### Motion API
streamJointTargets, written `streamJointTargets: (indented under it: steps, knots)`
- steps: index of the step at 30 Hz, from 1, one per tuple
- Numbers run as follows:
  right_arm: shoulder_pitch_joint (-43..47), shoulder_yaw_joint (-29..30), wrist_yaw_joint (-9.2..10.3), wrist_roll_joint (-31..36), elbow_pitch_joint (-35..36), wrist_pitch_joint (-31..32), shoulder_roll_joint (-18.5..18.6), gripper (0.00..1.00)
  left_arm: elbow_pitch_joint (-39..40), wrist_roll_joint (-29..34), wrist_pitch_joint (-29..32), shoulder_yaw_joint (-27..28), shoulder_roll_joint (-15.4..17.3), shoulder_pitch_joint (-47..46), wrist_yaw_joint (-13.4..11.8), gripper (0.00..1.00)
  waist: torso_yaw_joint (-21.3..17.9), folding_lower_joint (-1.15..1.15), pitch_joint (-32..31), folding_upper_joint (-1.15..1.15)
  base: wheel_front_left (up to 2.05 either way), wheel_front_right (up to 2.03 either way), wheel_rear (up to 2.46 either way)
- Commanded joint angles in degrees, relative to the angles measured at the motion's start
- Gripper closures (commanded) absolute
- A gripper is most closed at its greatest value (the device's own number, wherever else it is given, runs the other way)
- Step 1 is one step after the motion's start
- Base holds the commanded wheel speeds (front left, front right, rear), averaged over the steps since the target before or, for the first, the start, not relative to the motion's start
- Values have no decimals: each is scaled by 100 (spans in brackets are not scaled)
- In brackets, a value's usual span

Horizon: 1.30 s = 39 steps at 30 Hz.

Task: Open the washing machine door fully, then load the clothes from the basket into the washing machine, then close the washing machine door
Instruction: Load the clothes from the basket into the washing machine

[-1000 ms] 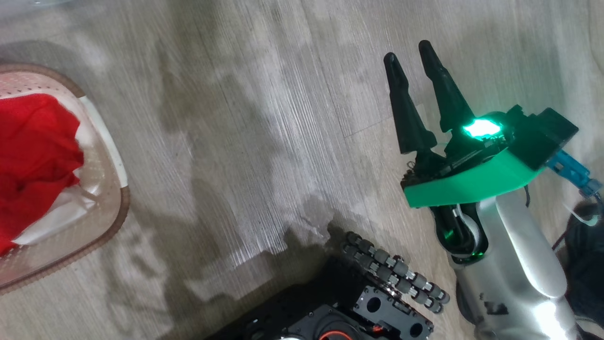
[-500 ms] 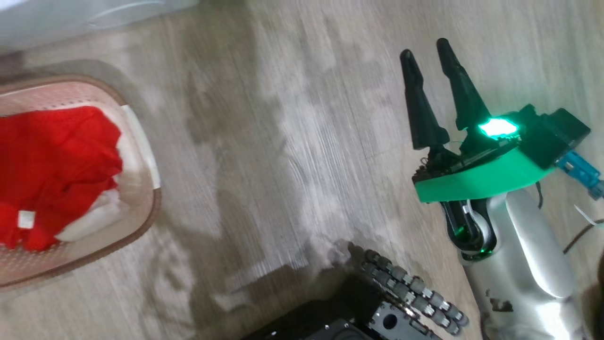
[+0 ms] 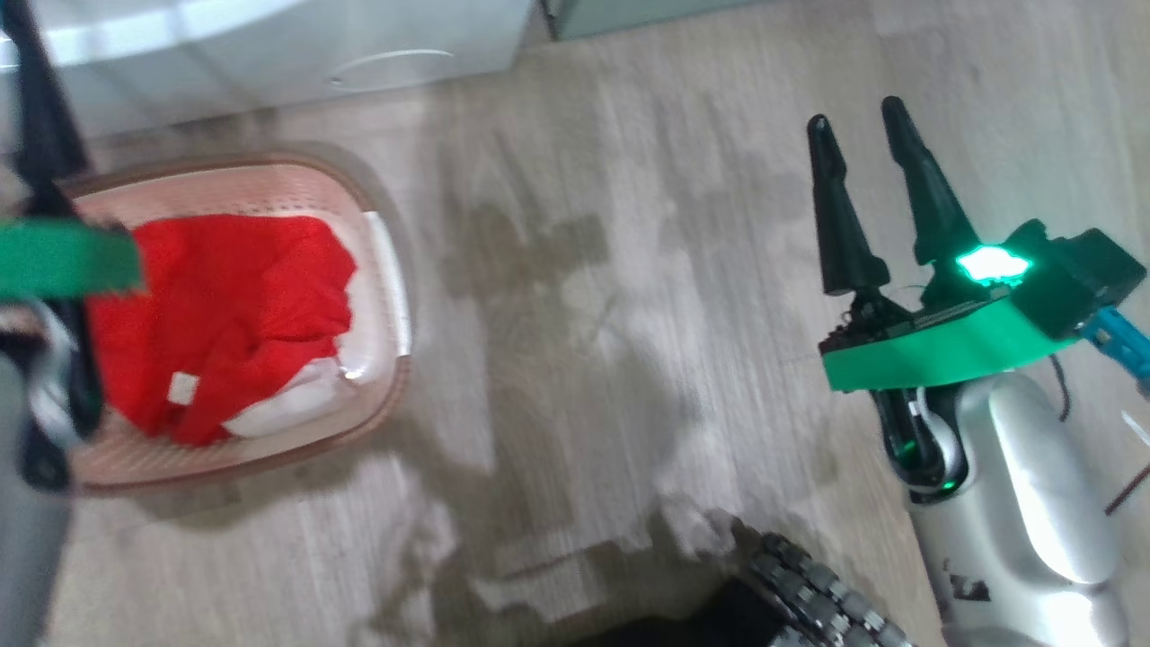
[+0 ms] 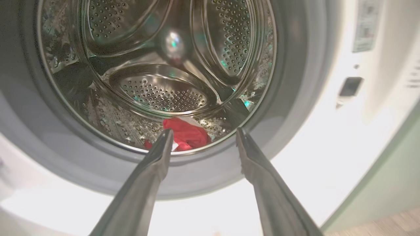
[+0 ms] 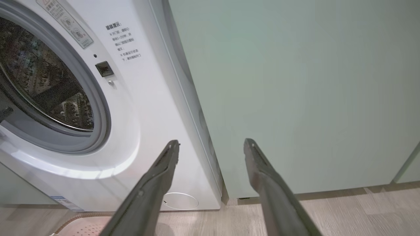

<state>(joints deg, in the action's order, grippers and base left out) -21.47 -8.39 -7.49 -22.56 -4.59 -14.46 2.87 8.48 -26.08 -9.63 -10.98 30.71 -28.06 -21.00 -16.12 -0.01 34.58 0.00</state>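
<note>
Basket (image 3: 234, 190) of laundry sat at centre left of the head view on the wood-look floor (image 3: 584, 270), holding a heap of red clothes (image 3: 234, 305) over something white (image 3: 296, 404). A second earlier it was cut off at the left edge. My head camera had swung, so the basket itself had not moved, and the foot of the washing machine (image 5: 147, 108) had come into the top of the frame.

In the left wrist view my left tool (image 4: 203, 131) hung before the uncovered drum (image 4: 157, 91), fingers spread apart and empty. A red garment (image 4: 187, 136) lay low in the drum just beyond the tips. I judged one piece loaded and the next trip to the basket due, with closing yet to come. My right tool (image 3: 855, 115) was spread and empty at the right of the head view, above bare floor.

Writing: several lines of Chinese print (image 5: 128, 41) and a diagram sticker (image 5: 65, 23) on the washer's white front were too small for me to read. A blue label (image 5: 62, 200) low at left and a white tag (image 3: 182, 388) on the red heap were both illegible.
</note>
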Motion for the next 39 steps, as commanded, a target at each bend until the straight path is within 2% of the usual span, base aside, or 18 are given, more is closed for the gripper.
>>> streamJointTargets:
  steps: [1, 8, 13, 24, 33, 39]
  knots:
    - [174, -32, 0, 68, 149, -53, 0, 0, 265, 63, -61, 201, 141, 53, -55, 0, 247, 1, -221, 0, 0, 0, 0]
    - [378, 298, 0, 471, 37, -53, 0, 0, 441, 8, -409, 61, -374, 866, -197, 0, 724, 1, -784, 0, 0, 0, 0]
    - [530, 480, 0, 654, -33, -18, 0, 0, 361, 19, -513, 46, -685, 1344, -131, 0, 949, 1, -1253, 0, 0, 0, 0]
    - [1089, 851, 0, 813, 122, 366, 0, 0, -59, 287, -535, -18, -1152, 1935, 355, 0, 1321, 1, -2179, 0, 0, 0, 0]
    - [1588, 904, 0, 847, 239, 614, 0, 0, -544, 459, -536, -73, -1329, 2209, 713, 0, 1383, 1, -2712, 0, 0, 0, 0]
    - [1829, 950, 0, 854, 330, 727, 0, 0, -647, 549, -536, -106, -1393, 2426, 846, 0, 1375, 1, -2957, 0, 0, 0, 0]
